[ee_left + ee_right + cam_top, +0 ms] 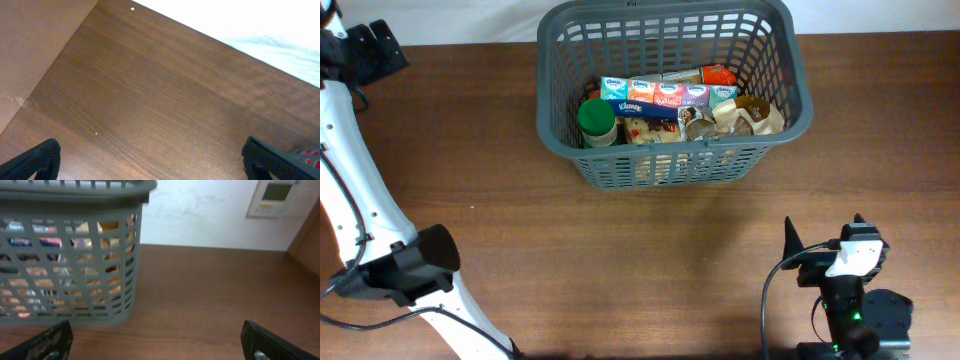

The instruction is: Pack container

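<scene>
Seemingly, the packing is near its end: the container (672, 165) is set at the far middle of the table (620, 270), and tissue packs (655, 93), a green-lidded jar (597, 118) and brown packets (752, 115) are seen lying inside it. No loose item is seen on the wood. The left gripper (150, 152) is spread wide and empty, well apart from the container; the right gripper (155, 335) is likewise spread wide, nothing held, faced toward the container's near wall. Should anything be left to pack, it must first be found; otherwise only a withdrawal is called for.
</scene>
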Controlling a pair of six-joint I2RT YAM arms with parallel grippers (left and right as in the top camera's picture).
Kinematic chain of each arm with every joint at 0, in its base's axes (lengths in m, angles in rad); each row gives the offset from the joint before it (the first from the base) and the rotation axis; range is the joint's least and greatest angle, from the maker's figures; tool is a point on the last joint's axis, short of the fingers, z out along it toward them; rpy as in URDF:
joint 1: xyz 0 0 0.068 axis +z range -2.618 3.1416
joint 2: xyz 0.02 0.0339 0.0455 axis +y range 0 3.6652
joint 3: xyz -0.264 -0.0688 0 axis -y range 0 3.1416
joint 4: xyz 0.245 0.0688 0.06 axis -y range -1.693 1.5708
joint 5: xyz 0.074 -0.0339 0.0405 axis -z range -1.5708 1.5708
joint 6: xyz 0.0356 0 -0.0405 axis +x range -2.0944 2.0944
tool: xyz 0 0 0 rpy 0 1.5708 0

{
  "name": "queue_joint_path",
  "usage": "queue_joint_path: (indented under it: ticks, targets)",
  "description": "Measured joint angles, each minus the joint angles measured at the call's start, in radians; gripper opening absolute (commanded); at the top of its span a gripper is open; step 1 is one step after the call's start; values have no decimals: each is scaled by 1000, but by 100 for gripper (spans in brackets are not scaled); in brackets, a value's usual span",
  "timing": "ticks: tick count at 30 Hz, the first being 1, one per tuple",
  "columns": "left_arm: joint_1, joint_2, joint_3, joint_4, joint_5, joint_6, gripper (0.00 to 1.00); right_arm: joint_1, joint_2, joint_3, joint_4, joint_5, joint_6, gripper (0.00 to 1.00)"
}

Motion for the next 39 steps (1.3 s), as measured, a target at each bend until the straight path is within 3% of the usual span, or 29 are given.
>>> queue_joint_path:
  ticks: [7, 12, 35, 39]
  targets:
    - [0, 0, 0, 0, 0, 0, 99, 0, -81, -225, 71, 0, 0, 99]
    - [0, 0, 0, 0, 0, 0, 99, 0, -88, -235, 134, -4, 0, 99]
    - [0, 0, 0, 0, 0, 0, 99, 0, -88, -242, 135, -4, 0, 99]
    - [-21, -56, -78, 5, -2, 0, 99, 0, -87, -243, 135, -4, 0, 99]
